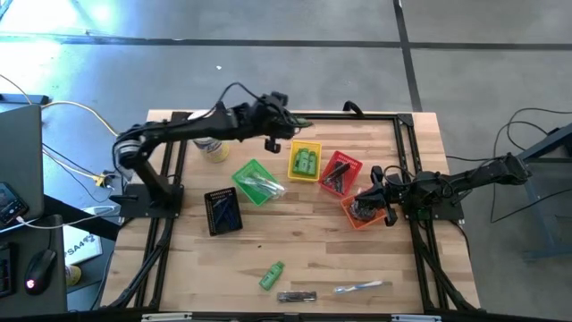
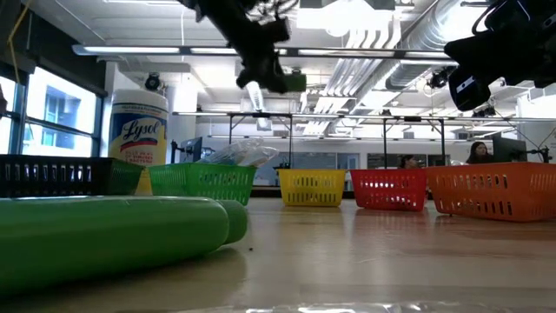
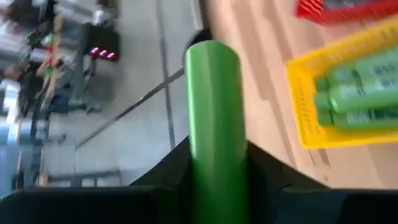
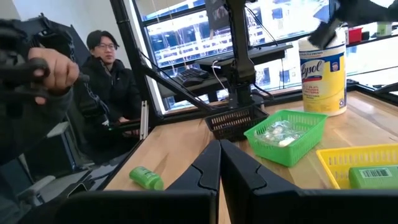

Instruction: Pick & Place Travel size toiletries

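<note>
The left gripper [image 1: 284, 125] pinches a green bottle [image 3: 212, 124] in the air just beside the yellow basket [image 1: 305, 162] (already holding matching bottles), likely to drop it in, while the right gripper [image 1: 386, 199], fingers pressed together, waits over the orange basket [image 1: 365, 207].

Lysol jar [image 2: 138, 139]; coloured baskets; seated person [image 4: 112, 87]

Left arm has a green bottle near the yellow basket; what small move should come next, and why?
Probably shift the left tool, shut on the green bottle, sideways over the yellow basket, then lower. It sits beside the basket, which already holds green bottles.
</note>
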Action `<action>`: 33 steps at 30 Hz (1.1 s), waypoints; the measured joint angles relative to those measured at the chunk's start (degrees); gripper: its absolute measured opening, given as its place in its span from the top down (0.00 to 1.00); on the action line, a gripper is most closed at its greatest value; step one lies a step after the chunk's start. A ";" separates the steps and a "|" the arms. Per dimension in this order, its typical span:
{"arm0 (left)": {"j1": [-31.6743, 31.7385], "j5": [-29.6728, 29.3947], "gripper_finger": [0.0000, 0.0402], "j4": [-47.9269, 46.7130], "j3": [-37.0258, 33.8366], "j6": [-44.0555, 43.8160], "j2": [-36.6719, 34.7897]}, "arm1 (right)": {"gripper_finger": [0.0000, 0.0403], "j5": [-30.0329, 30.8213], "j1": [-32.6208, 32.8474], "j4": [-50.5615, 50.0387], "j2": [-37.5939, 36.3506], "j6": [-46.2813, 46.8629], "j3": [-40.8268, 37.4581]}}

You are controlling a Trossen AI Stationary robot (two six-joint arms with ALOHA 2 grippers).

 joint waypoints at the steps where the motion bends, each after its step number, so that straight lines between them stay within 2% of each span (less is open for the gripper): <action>1: 0.00 0.28 0.77 0.31 0.26 2.51 1.18 | 0.99 0.00 -0.01 0.03 -0.01 0.00 -0.01; 11: -1.27 8.92 0.77 2.39 0.37 24.94 9.43 | 0.99 0.00 -0.01 0.39 0.00 -0.02 0.00; 19: -2.81 12.33 0.77 6.14 0.34 36.32 13.58 | 0.99 0.02 -0.02 0.39 0.01 -1.07 0.00; 24: -3.53 12.44 0.77 7.40 0.37 42.21 15.84 | 0.99 0.02 0.00 0.37 0.04 -1.07 -0.02; 33: -3.80 17.00 0.77 7.05 0.34 42.94 19.27 | 0.99 0.02 -0.02 0.38 0.10 -1.01 -0.02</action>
